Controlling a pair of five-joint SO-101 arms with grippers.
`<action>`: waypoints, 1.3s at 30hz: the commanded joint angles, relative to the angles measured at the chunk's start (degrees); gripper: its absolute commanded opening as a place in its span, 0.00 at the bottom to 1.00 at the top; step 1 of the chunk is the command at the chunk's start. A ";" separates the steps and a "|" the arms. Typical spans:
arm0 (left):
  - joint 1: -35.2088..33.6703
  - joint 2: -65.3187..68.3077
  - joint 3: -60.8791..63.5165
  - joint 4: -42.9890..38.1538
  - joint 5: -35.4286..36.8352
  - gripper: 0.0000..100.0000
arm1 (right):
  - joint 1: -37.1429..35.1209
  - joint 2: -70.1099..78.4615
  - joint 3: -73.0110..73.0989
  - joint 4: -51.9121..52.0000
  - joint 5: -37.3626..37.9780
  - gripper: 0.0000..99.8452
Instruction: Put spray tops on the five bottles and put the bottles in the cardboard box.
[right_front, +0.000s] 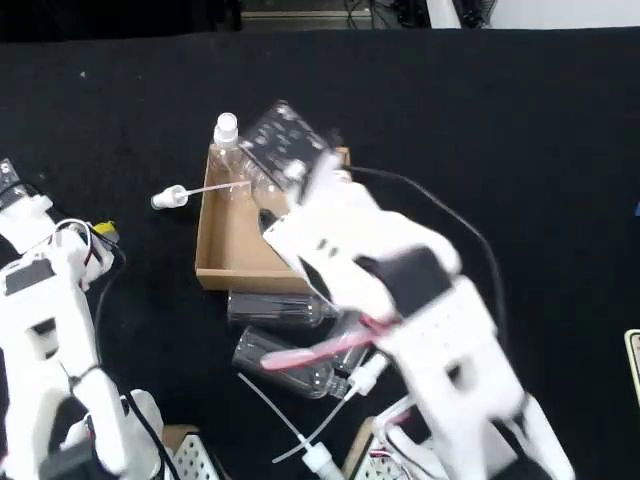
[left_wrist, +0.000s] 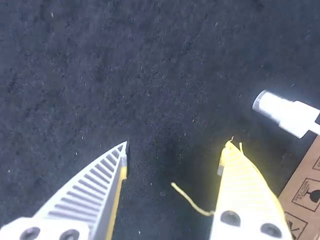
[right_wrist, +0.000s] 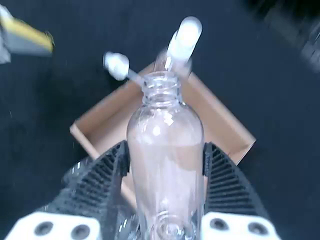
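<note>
right gripper (right_wrist: 165, 151) grasps an uncapped bottle (right_wrist: 165, 125) above the cardboard box (right_wrist: 102, 122); left gripper (left_wrist: 177, 146) released, near a loose spray top (left_wrist: 287, 112).

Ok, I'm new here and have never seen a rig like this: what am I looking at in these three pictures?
Two small white robot arms sit at a black table. One picture looks down from above; the other two come from cameras on the arms' wrists. The right gripper is shut on a clear bottle with no top, above a cardboard box. A capped bottle is at a corner of the box. The left gripper is open over the table, near a loose spray top. Three more bottles lie beside the box, with more spray tops nearby.
</note>
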 joint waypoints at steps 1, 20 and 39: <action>-0.22 7.91 -9.80 4.57 0.18 0.28 | 1.41 -11.30 -0.22 -0.09 -0.09 0.14; 8.66 44.75 -56.40 33.67 6.07 0.28 | 13.01 -39.52 25.63 -11.87 -4.13 0.14; 15.69 72.53 -96.66 51.16 0.00 0.28 | 13.01 -39.87 29.49 -11.96 -4.13 0.14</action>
